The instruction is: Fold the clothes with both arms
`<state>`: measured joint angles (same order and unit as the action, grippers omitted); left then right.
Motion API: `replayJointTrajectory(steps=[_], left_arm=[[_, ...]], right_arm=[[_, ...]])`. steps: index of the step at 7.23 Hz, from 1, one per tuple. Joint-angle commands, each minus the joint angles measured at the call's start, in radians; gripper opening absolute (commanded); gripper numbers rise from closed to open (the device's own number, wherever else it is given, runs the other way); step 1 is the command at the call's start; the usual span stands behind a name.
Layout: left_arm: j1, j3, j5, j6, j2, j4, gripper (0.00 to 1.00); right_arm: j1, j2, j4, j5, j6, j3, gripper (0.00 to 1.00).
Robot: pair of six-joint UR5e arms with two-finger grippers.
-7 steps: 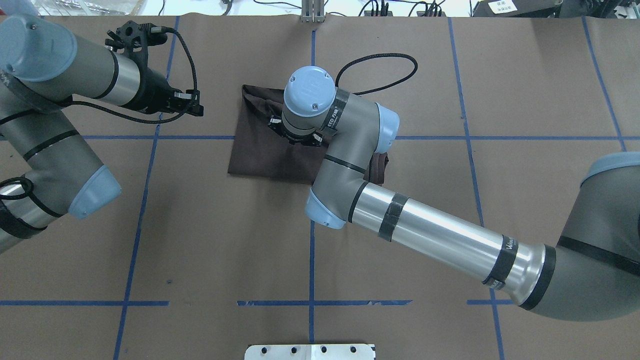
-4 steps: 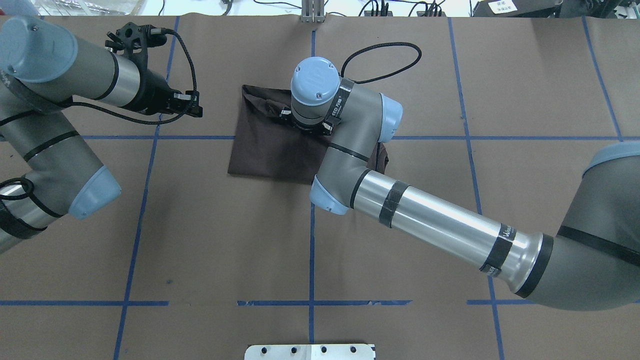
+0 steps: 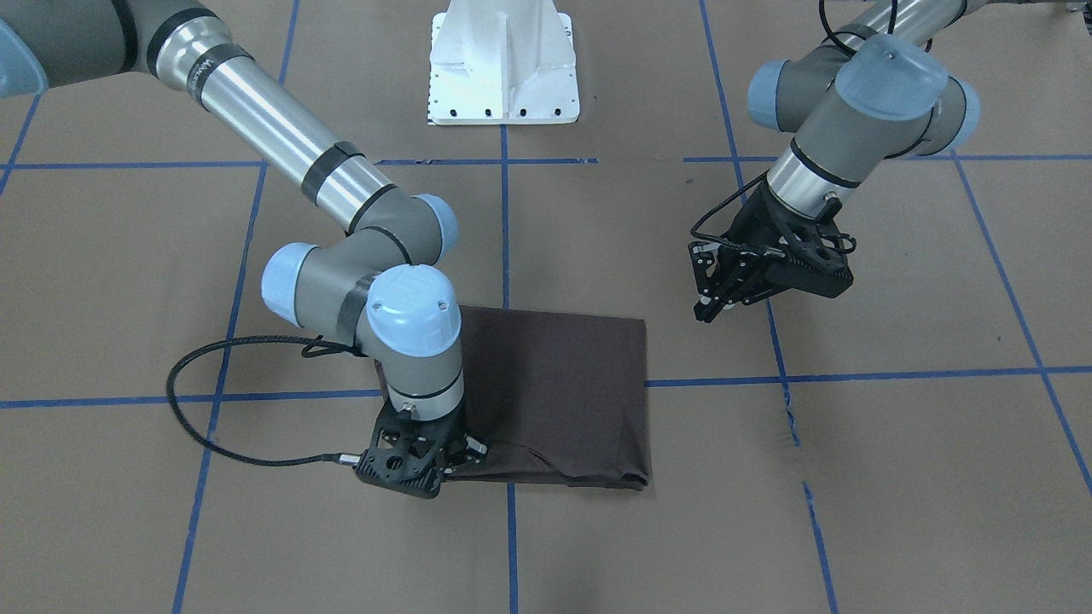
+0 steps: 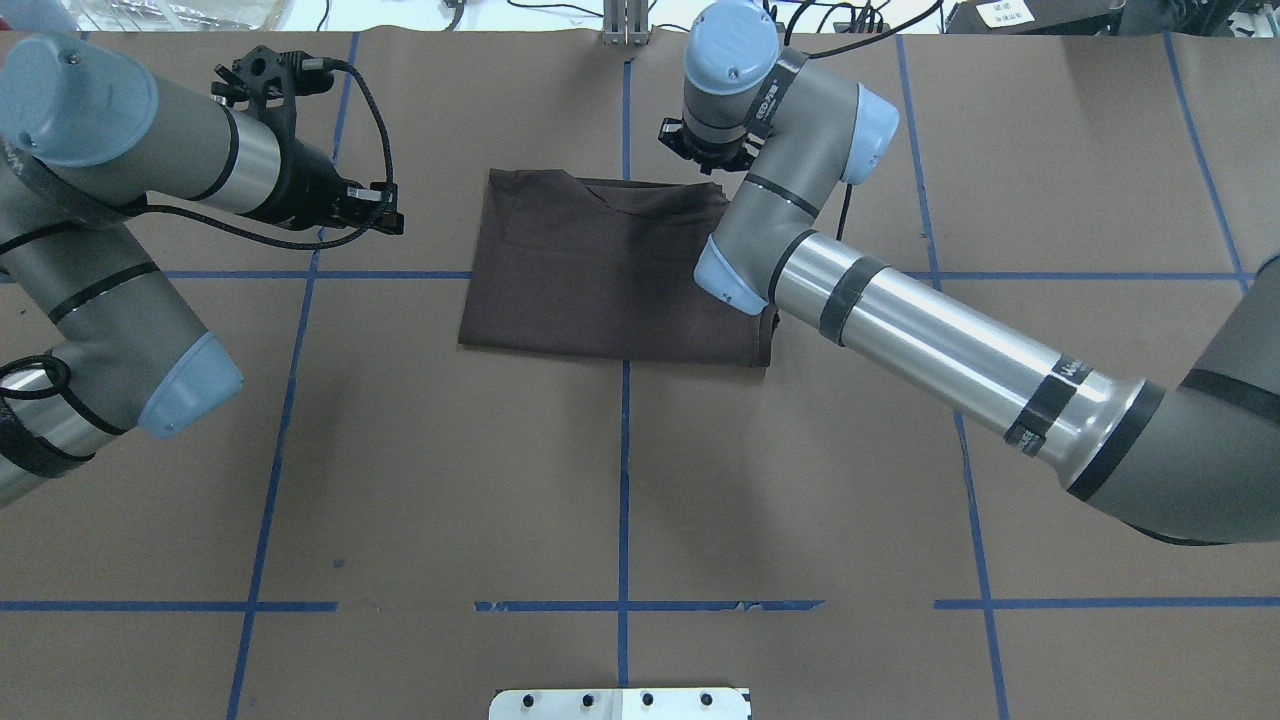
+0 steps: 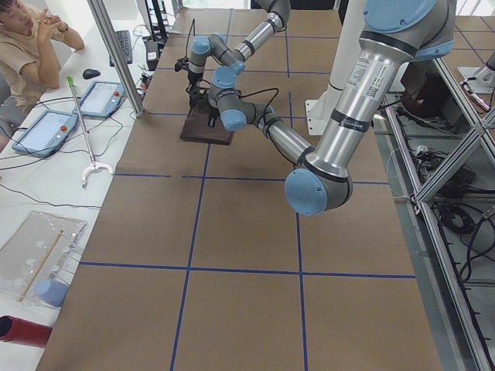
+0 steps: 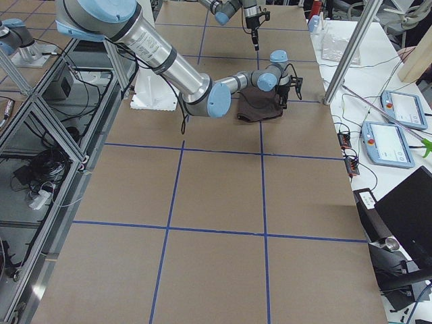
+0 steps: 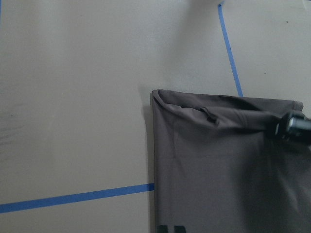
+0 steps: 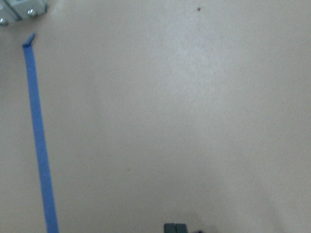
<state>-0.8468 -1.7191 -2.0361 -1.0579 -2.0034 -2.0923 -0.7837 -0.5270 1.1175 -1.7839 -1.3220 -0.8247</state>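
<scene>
The dark brown T-shirt [image 4: 600, 270] lies folded into a flat rectangle at the table's middle, collar edge along its far side. It also shows in the front view [image 3: 563, 384] and the left wrist view [image 7: 218, 170]. My right gripper [image 3: 465, 452] is down at the shirt's far right corner, and its jaws look shut on the cloth edge there; in the overhead view its wrist [image 4: 705, 150] hides the fingers. My left gripper [image 4: 395, 217] hovers shut and empty left of the shirt, clear of it; it also shows in the front view [image 3: 706, 309].
Brown paper with blue tape lines [image 4: 623, 480] covers the table. The white pedestal base [image 3: 503, 64] stands at the robot's side. The right arm's black cable [image 3: 196, 401] loops onto the table beside the shirt. An operator [image 5: 31, 39] and tablets [image 6: 388, 145] are beyond the far edge.
My right gripper moved from over the shirt's middle to its far right corner, drawing the bunched layer out flat. The left arm stayed still.
</scene>
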Motion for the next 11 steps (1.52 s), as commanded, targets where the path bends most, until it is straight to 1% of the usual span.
replayJointTrajectory(steps=[1, 2, 3, 4, 5, 6, 7, 8, 9, 10, 11], left_arm=[[0.002, 0.006, 0.002, -0.004, 0.002, 0.001, 0.17], [0.005, 0.006, 0.002, -0.010, 0.000, 0.001, 0.17], [0.000, 0.003, 0.002, -0.010, 0.002, 0.001, 0.17], [-0.018, 0.001, -0.003, 0.005, 0.018, 0.003, 0.17], [-0.049, 0.003, -0.006, 0.060, 0.055, 0.005, 0.17], [-0.087, -0.004, -0.004, 0.214, 0.113, 0.021, 0.17], [-0.162, -0.002, -0.007, 0.340, 0.168, 0.024, 0.17], [-0.237, -0.008, -0.009, 0.484, 0.220, 0.049, 0.17], [-0.338, -0.023, -0.015, 0.635, 0.245, 0.133, 0.17], [-0.467, -0.021, -0.114, 0.808, 0.265, 0.211, 0.18], [-0.565, -0.013, -0.216, 0.916, 0.273, 0.285, 0.28]], right_arm=[[-0.063, 0.004, -0.002, -0.015, 0.046, 0.022, 0.00], [-0.090, 0.005, -0.002, -0.053, 0.059, 0.018, 0.00], [-0.147, -0.010, 0.002, -0.140, 0.125, 0.000, 0.00], [-0.187, -0.124, 0.007, -0.191, 0.197, -0.101, 0.00], [-0.236, -0.260, 0.013, -0.239, 0.304, -0.225, 0.00], [-0.315, -0.366, 0.015, -0.343, 0.393, -0.296, 0.00], [-0.401, -0.484, 0.013, -0.415, 0.494, -0.368, 0.00], [-0.481, -0.590, 0.019, -0.460, 0.662, -0.416, 0.00], [-0.577, -0.679, 0.043, -0.539, 0.846, -0.441, 0.00], [-0.651, -0.732, 0.112, -0.596, 0.969, -0.480, 0.00], [-0.704, -0.783, 0.231, -0.598, 1.059, -0.573, 0.00]])
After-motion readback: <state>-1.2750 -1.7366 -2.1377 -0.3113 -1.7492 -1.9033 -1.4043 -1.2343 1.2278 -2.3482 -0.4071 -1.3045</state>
